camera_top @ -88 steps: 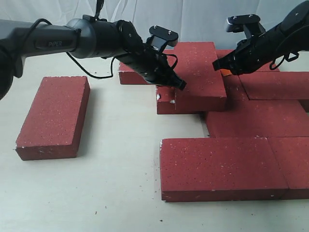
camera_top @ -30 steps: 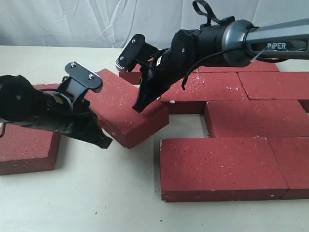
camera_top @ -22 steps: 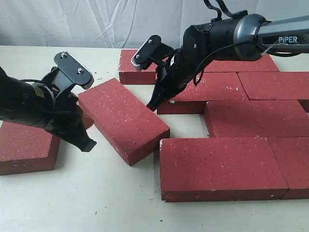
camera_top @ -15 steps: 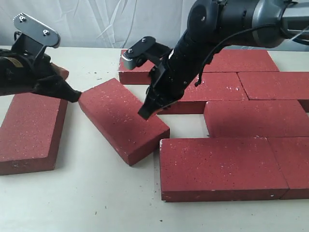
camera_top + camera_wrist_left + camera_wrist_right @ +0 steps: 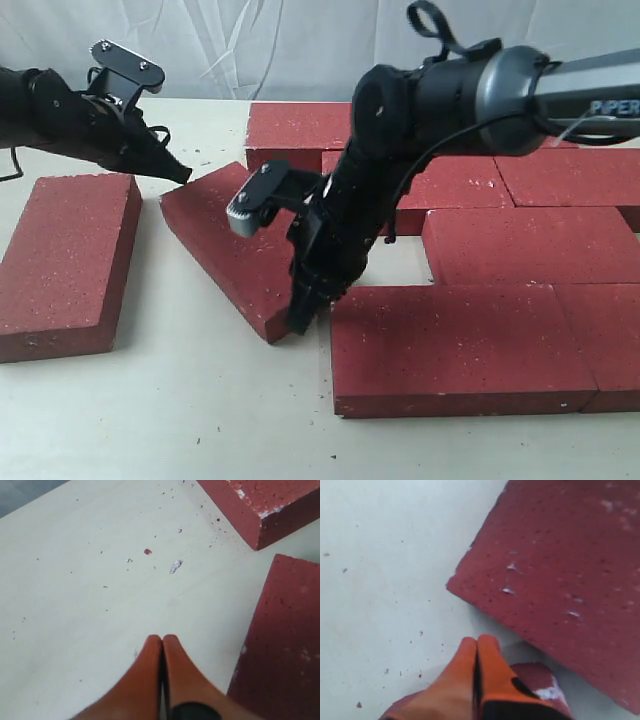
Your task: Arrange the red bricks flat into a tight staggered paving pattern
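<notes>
Several red bricks lie flat in rows on the right (image 5: 530, 240), with two front bricks side by side. A loose red brick (image 5: 225, 245) lies slanted on the table, its near corner close to the left front brick. Another red brick (image 5: 70, 255) lies apart at the left. My right gripper (image 5: 300, 318) is shut and empty, its tip down at the slanted brick's near corner (image 5: 540, 682), beside the left front brick (image 5: 560, 570). My left gripper (image 5: 182, 176) is shut and empty, just beyond the slanted brick's far corner (image 5: 285, 645). Its fingertips (image 5: 150, 645) hover over bare table.
A white cloth backdrop (image 5: 250, 45) closes the far side. Crumbs of brick (image 5: 175, 566) dot the pale tabletop (image 5: 200, 400). A back-row brick corner (image 5: 260, 505) shows in the left wrist view. A gap of table lies between the slanted brick and the paved rows.
The slanted brick came off the paved rows onto the table. My left gripper moved across to its far corner. My right gripper swung down to its near corner.
</notes>
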Controlling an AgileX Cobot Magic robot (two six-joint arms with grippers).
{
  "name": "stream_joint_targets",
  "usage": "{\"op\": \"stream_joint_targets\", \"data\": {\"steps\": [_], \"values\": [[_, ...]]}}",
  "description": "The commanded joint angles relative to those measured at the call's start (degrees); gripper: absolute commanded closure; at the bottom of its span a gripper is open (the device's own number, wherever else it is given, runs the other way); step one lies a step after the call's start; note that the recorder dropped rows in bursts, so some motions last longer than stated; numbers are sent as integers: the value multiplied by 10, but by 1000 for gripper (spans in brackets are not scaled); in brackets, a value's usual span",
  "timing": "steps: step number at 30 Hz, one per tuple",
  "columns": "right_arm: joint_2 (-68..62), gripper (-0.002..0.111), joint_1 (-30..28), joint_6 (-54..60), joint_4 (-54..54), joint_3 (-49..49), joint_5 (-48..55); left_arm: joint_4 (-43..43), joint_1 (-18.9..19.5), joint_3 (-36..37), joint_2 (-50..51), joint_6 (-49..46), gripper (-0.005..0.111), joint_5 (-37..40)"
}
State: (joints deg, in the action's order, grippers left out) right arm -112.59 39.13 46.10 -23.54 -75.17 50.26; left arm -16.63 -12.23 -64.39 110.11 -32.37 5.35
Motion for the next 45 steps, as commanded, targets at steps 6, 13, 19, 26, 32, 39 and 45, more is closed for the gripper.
{"op": "stream_joint_targets", "data": {"steps": [6,13,19,26,32,39,45], "values": [[-60,109,26,1,40,-41,18,4,0,-70,73,3,107,51],[-68,109,26,1,62,-41,-47,-4,0,-78,89,3,107,54],[-68,109,26,1,79,-41,-48,11,0,-78,85,3,107,96],[-68,109,26,-12,115,-41,-76,29,1,-78,46,3,107,170],[-67,109,26,-84,209,-41,-77,32,1,-78,26,3,107,275],[-42,109,26,-135,235,-41,-90,34,1,-78,26,3,107,312],[-29,109,15,-166,245,-41,-87,20,1,-78,26,4,107,327]]}}
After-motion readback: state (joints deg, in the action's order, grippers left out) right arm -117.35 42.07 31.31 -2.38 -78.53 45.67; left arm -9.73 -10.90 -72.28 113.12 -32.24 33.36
